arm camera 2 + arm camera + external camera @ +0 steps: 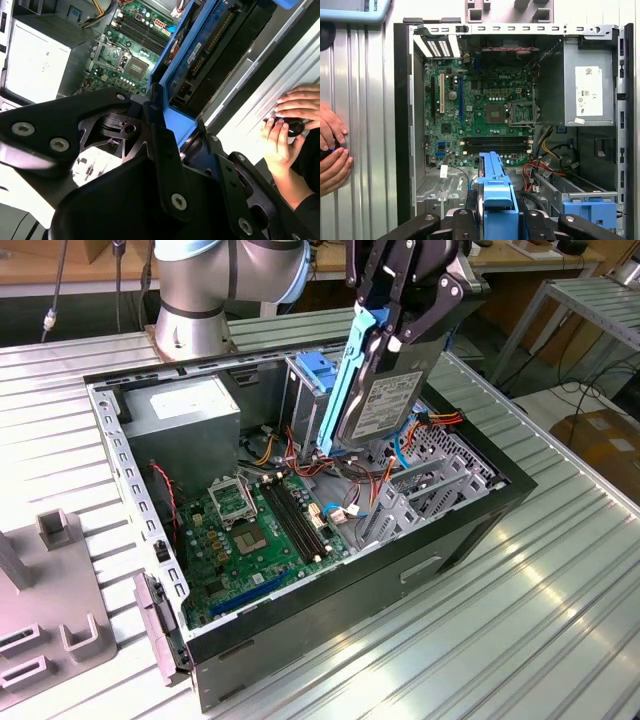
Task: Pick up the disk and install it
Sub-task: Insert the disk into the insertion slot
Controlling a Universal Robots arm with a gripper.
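Note:
The disk (pixel 386 403) is a silver-grey drive with bright blue rails. It hangs on edge, tilted, above the back part of the open computer case (pixel 330 625). My gripper (pixel 398 328) is shut on the disk's upper end. In the second wrist view the black fingers (pixel 161 131) clamp the blue-railed disk (pixel 202 42). In the first wrist view the disk's blue rail (pixel 493 180) stands out of my gripper (pixel 497 220) over the motherboard (pixel 480 110). The tall metal cage with its blue latch (pixel 310 372) stands just beside the disk's lower end.
A grey power supply box with a white label (pixel 185 412) fills the case's far corner. Loose cables (pixel 350 485) lie under the disk. A person's hands (pixel 332 150) rest on the ribbed metal table (pixel 520 620) beside the case. A grey fixture (pixel 50 625) sits at the exterior view's left.

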